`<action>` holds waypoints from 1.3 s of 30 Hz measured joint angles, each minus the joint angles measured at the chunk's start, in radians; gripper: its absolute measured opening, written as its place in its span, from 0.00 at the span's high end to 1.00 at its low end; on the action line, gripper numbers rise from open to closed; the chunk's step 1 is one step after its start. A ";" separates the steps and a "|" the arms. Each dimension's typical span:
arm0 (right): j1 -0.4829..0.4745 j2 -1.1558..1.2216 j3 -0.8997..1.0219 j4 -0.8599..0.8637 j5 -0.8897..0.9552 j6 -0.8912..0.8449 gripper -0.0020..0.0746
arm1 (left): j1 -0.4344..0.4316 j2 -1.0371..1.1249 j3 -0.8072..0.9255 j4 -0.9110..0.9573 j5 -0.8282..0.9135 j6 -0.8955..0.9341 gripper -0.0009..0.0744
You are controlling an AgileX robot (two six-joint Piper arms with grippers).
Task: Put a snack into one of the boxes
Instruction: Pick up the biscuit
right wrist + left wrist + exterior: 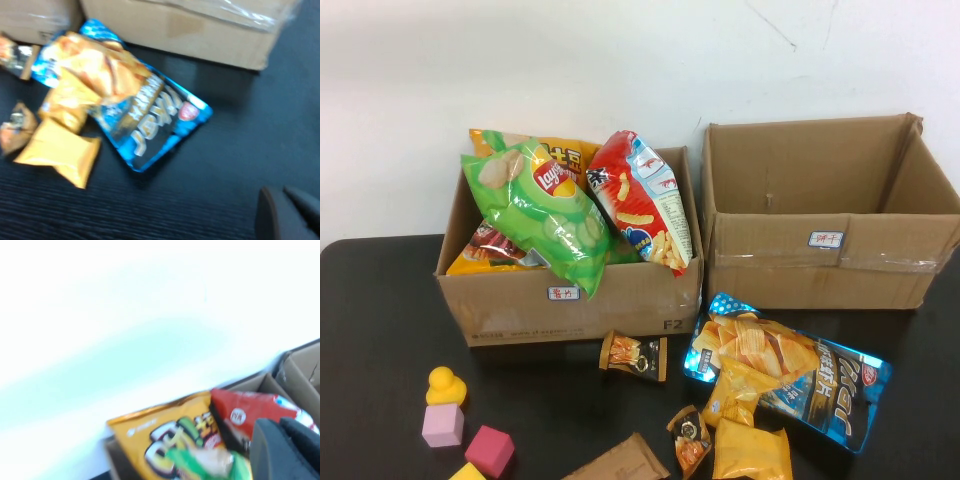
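Observation:
The left box (570,310) is heaped with a green Lay's bag (545,200), a red bag (640,200) and an orange bag (565,155). The right box (820,265) is empty. On the black table in front of it lie a blue chips bag (800,375), two small yellow packs (750,452) and two small brown packs (633,355). Neither arm shows in the high view. My left gripper (282,445) hangs shut and empty high up and back from the left box, away from the red bag (245,412) and the orange bag (160,435). My right gripper (282,210) is shut and empty over bare table, apart from the blue bag (145,120) and a yellow pack (60,150).
A yellow duck (445,385), a pink cube (442,425), a magenta cube (488,450) and a yellow block (468,472) sit at the front left. A brown flat piece (615,462) lies at the front edge. A white wall stands behind the boxes.

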State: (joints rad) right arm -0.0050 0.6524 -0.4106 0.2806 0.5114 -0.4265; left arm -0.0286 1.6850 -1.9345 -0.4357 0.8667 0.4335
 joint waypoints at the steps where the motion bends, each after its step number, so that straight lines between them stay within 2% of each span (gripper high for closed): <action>1: 0.000 0.000 0.000 0.031 0.000 -0.031 0.98 | 0.000 -0.042 0.034 0.016 0.000 -0.003 0.99; 3: 0.000 0.000 0.000 0.089 0.000 -0.084 0.98 | 0.000 -0.132 0.124 0.032 -0.015 -0.010 0.99; 4: 0.000 0.000 0.000 0.159 0.002 -0.146 0.98 | 0.000 -0.228 0.237 0.037 -0.052 -0.010 0.99; 8: 0.000 0.000 0.000 0.308 0.018 -0.308 0.98 | 0.000 -0.411 0.468 0.028 -0.116 -0.010 0.99; 16: 0.000 0.012 0.000 0.531 0.064 -0.587 0.98 | 0.000 -0.714 0.946 -0.012 -0.114 0.107 0.99; 19: 0.031 0.049 0.000 0.572 0.068 -0.675 0.97 | 0.000 -0.784 1.091 -0.028 -0.128 0.141 0.99; 22: 0.111 0.110 0.000 0.582 0.056 -0.752 0.95 | 0.000 -0.838 1.221 -0.068 -0.153 0.175 0.99; 25: 0.199 0.184 0.000 0.588 0.030 -0.842 0.85 | 0.000 -0.880 1.322 -0.118 -0.193 0.227 0.99; 30: 0.332 0.354 -0.016 0.592 -0.039 -1.006 0.52 | 0.000 -0.903 1.434 -0.207 -0.290 0.308 0.99; 32: 0.377 0.437 -0.040 0.592 -0.060 -1.049 0.43 | 0.000 -0.903 1.456 -0.248 -0.317 0.342 0.99; 35: 0.437 0.562 -0.097 0.597 -0.103 -1.073 0.37 | 0.000 -0.903 1.462 -0.295 -0.340 0.384 0.99; 39: 0.517 0.753 -0.185 0.601 -0.219 -1.083 0.35 | 0.000 -0.903 1.462 -0.324 -0.357 0.419 0.99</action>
State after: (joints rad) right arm 0.5124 1.4051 -0.5955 0.8815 0.2924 -1.5096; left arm -0.0286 0.7821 -0.4727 -0.7598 0.5092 0.8525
